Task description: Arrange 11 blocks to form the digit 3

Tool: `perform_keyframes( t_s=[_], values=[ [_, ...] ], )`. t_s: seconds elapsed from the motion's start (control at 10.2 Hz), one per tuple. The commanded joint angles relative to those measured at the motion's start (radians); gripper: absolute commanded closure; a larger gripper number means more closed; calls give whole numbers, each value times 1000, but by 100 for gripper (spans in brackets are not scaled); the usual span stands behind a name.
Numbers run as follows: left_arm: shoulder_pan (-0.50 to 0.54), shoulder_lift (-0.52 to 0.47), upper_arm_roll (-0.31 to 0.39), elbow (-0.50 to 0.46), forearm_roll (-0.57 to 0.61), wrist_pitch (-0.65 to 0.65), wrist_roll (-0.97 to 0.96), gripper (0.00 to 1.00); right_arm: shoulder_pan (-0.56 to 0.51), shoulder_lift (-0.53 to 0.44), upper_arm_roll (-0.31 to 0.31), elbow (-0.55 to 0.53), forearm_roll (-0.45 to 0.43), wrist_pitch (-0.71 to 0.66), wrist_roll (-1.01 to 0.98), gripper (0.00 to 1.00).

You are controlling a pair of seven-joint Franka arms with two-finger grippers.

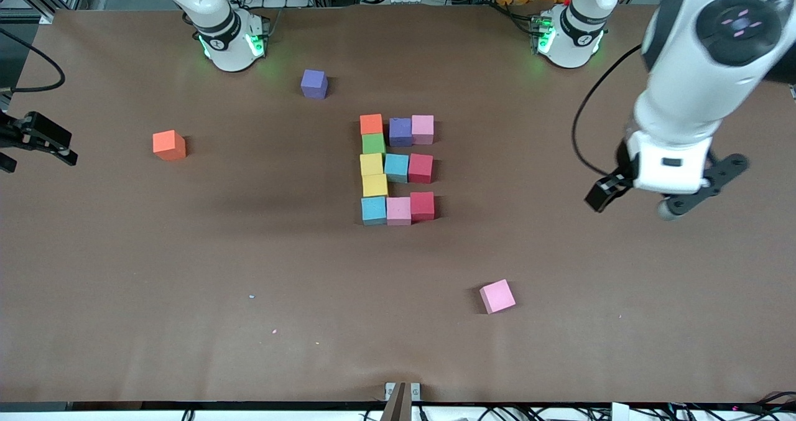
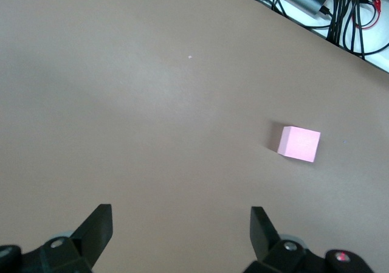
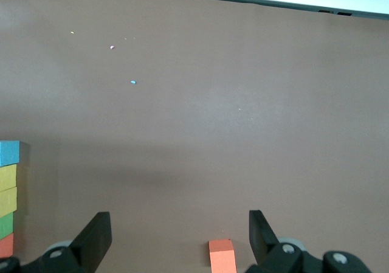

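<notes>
We are hanging our left gripper (image 2: 181, 230) above the desk (image 1: 186, 272) at the left arm's end, fingers (image 2: 97, 224) spread, empty. Our right gripper (image 3: 180, 233) is hovering at the right arm's end, fingers (image 3: 97, 231) parted, empty.

Stray pink block (image 1: 497, 296), brown table (image 1: 186, 272)

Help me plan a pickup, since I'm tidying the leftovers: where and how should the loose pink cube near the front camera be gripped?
The loose pink cube sits alone on the brown table, turned slightly askew. Probably best to come straight down from above and close on two opposite side faces, rotating the wrist to match its skew. The left pincer is open and has the cube in its wrist view, so it seems the handier one.
</notes>
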Motion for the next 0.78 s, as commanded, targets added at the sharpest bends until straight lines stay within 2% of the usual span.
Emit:
perform_keyframes(
  t_s=[0.0, 0.39, 0.68],
  values=[
    [59, -67, -9, -17, -65, -23, 144, 0, -9, -4, 7, 14, 2, -17, 9, 0],
    [106, -104, -6, -20, -114, -65, 571, 0, -10, -4, 7, 38, 0, -49, 9, 0],
    [109, -148, 4, -49, -114, -65, 655, 0, -9, -3, 7, 48, 2, -51, 11, 0]
  ],
)
